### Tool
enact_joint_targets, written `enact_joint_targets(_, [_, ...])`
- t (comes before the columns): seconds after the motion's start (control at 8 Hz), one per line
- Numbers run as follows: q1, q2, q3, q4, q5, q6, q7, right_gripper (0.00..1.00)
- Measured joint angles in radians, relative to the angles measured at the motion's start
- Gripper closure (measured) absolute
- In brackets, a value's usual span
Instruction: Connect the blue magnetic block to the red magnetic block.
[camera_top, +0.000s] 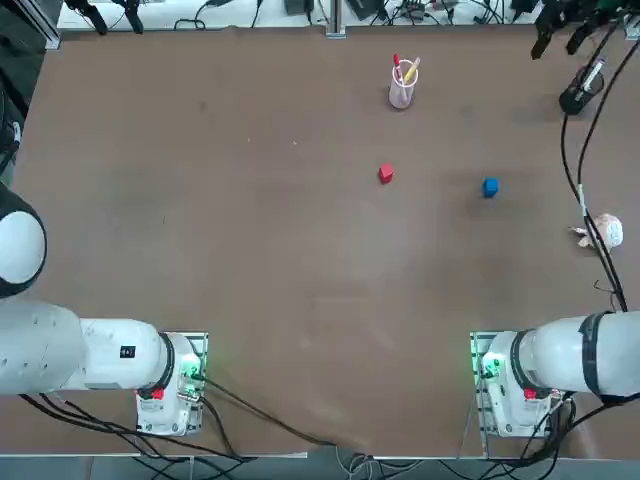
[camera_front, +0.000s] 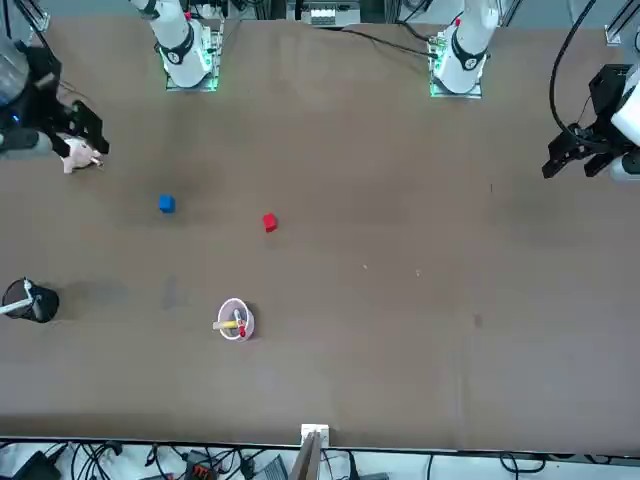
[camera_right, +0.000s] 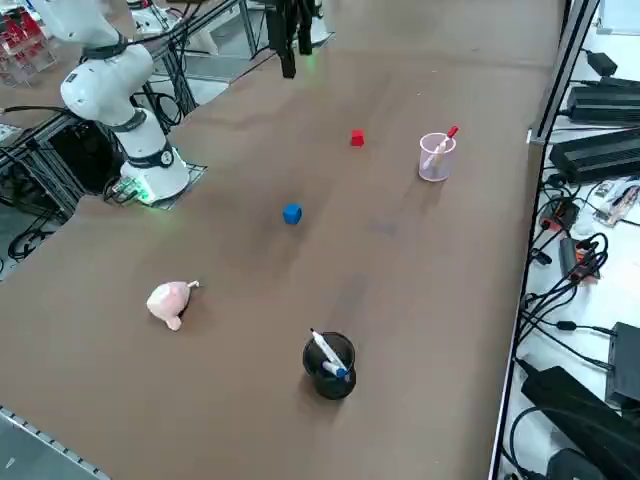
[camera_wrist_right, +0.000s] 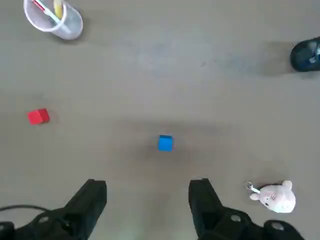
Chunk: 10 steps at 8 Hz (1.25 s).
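1. Top view: the blue magnetic block (camera_top: 489, 187) sits alone on the bare table (camera_top: 250, 250), well apart from the red magnetic block (camera_top: 385, 174) on its left-arm side. A clear pen cup (camera_top: 402, 85) stands beyond the red block. A pink plush toy (camera_top: 604, 231) lies near the table's right edge.

2. Front view: both blocks lie flat and untouched. The right gripper (camera_front: 78, 132) hangs high at this view's left edge, above the toy and short of the blue block.

3. Right side view: a black pen cup (camera_right: 328, 364) stands in the foreground, clear of both blocks.

4. Right wrist view: the gripper's fingers (camera_wrist_right: 92, 197) are spread wide and hold nothing, with the blue block ahead of the gap between them.

5. Risk, as judged: the cube is tiny, so an off-centre descent could knock it aside.

6. Risk, as judged: magnetic pull near the red block could snap the cubes together askew, or push the red one away.
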Motion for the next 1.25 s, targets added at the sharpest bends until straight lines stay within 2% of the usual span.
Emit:
enact_joint_targets(0.25, [-0.001, 0.045, -0.002, -0.097, 0.0, 0.117, 0.002, 0.0])
enact_joint_targets(0.75, [-0.01, 0.101, -0.011, -0.399, 0.0, 0.473, 0.004, 0.0])
enact_joint_targets(1.0, [-0.012, 0.166, -0.011, -0.452, 0.0, 0.568, 0.005, 0.0])
enact_joint_targets(1.25, [-0.014, 0.243, -0.011, -0.454, 0.0, 0.624, 0.06, 0.0])
